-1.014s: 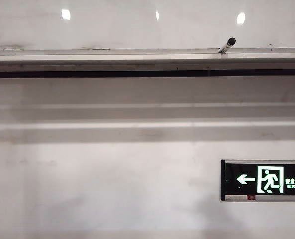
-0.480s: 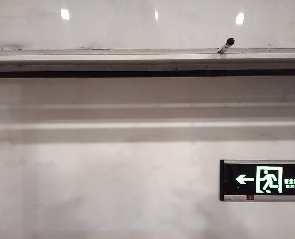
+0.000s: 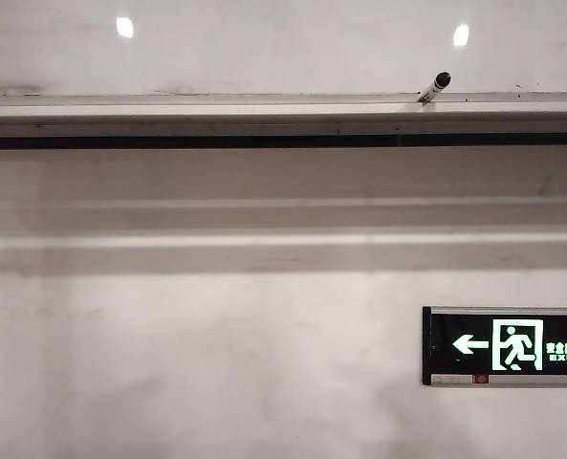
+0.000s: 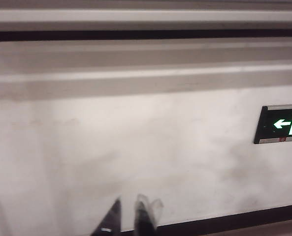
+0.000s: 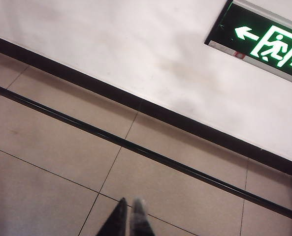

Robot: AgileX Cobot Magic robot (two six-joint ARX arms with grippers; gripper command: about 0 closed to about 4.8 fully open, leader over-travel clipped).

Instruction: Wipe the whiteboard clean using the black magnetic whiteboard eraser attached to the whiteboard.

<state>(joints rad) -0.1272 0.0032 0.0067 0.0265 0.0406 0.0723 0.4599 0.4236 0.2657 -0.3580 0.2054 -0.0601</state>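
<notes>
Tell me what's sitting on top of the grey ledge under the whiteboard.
Only a black-capped marker rests on the ledge, leaning against the whiteboard. No eraser shows on the visible stretch. The left gripper and right gripper hold nothing.
</notes>
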